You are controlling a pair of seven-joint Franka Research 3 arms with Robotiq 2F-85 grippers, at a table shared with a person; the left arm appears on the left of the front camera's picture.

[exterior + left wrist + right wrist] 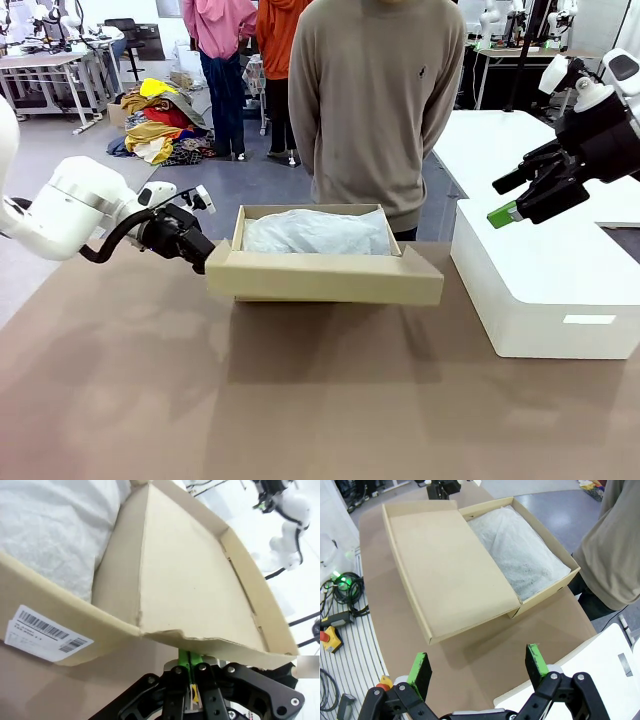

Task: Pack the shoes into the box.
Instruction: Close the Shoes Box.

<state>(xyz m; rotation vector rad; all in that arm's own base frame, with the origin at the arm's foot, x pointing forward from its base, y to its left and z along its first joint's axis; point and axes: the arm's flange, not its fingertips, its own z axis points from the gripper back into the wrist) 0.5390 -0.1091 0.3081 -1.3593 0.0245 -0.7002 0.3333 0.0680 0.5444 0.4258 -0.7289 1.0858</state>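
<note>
The main risk here is the lid tearing or slipping free. The left gripper has its jaws pinched together on the thin rim at one corner of the lid, and in the left wrist view that cardboard edge already looks creased and ragged, so a hard pull could rip it or let it drop back over the tissue paper.

The box sits on the brown surface, just in front of the person. Its lid is folded out toward the robot, and the white tissue paper fills the tray. Whether the shoes lie under the paper I cannot tell.

The right gripper hangs well above and to the right of the box, over the white bin, with its jaws wide apart and nothing between them.
</note>
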